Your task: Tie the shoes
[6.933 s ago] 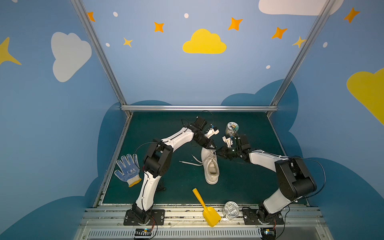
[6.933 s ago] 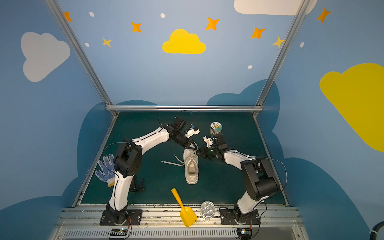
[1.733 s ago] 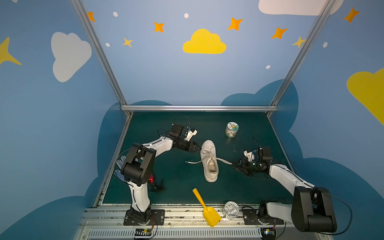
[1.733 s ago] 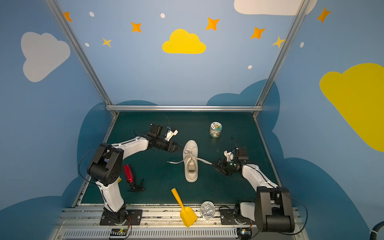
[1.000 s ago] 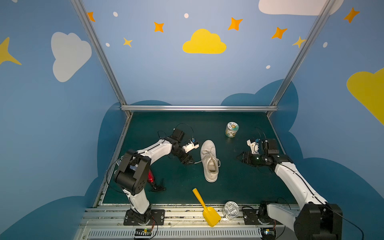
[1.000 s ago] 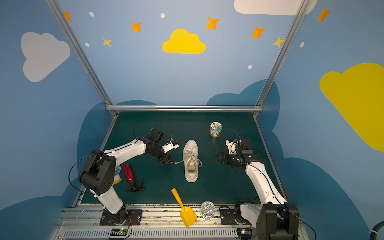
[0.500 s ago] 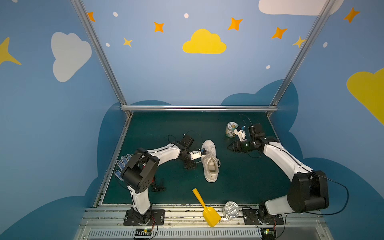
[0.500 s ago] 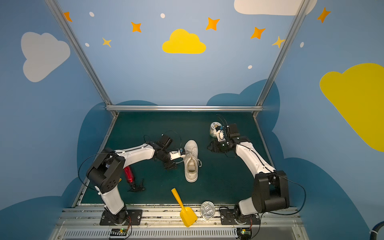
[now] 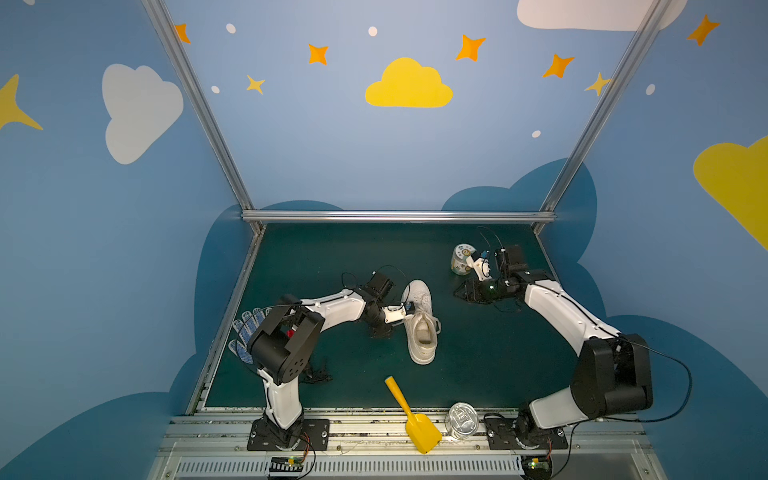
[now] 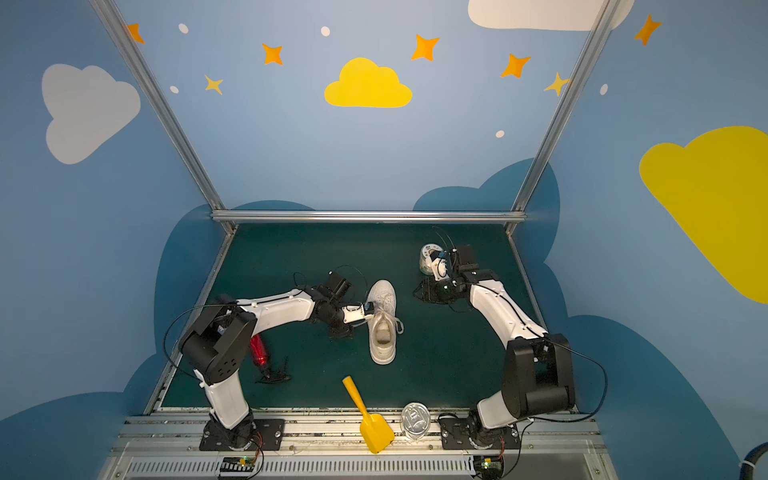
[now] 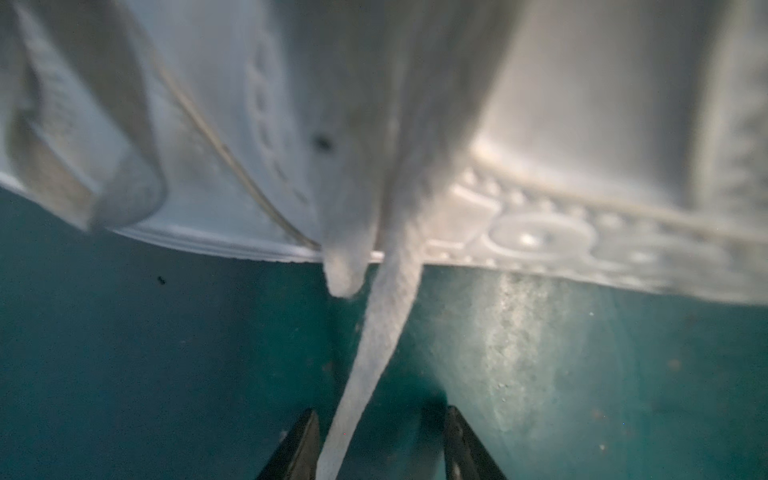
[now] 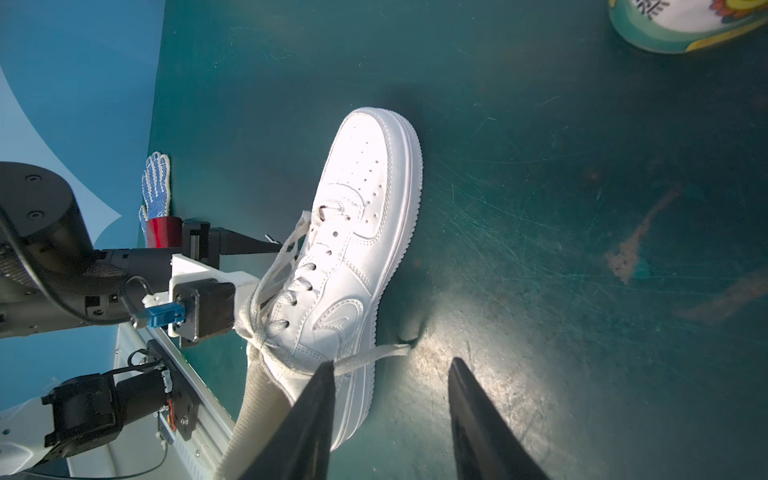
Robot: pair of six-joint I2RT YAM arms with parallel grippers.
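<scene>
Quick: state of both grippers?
Left gripper: open, fingers astride the flat white shoelace, not clamped.
Right gripper: open, empty.

My bay: blue walls, yellow cloud, orange stars painted on. Aluminium frame posts at corners. Dark green floor mat, scratched, bright patch on it.

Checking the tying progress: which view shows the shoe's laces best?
The right wrist view: the laces lie large and sharp across the shoe. The left wrist view shows only blurred parts of them; both top views show them tiny.
</scene>
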